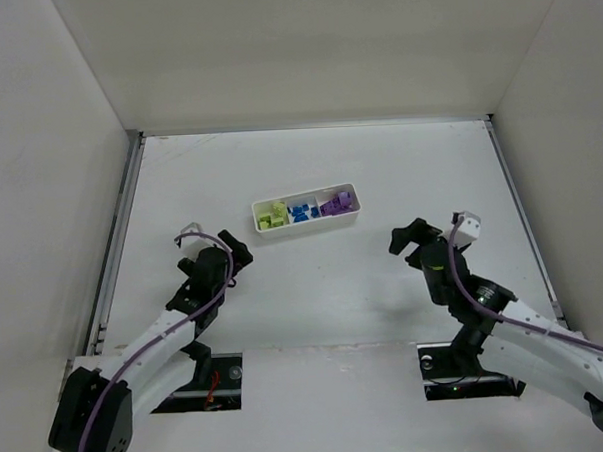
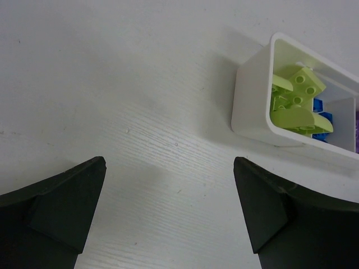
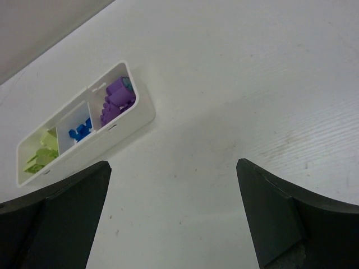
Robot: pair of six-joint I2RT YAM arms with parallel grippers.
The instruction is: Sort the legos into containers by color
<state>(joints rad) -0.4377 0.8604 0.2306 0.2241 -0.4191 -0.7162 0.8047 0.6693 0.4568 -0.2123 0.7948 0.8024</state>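
Observation:
The white three-compartment tray (image 1: 350,190) lies mid-table. Lime legos (image 1: 272,215) fill its left compartment, blue legos (image 1: 301,211) the middle, purple legos (image 1: 333,204) the right. My left gripper (image 1: 236,255) is open and empty, to the tray's lower left; its wrist view shows the tray's left end (image 2: 249,101) with the lime legos (image 2: 294,101). My right gripper (image 1: 407,237) is open and empty, to the tray's lower right; its wrist view shows the whole tray (image 3: 126,131) with purple legos (image 3: 116,98), blue legos (image 3: 80,128) and lime legos (image 3: 42,154).
White walls enclose the table on three sides. A metal rail (image 1: 117,234) runs along the left edge and another (image 1: 521,211) along the right. No loose bricks show on the table surface.

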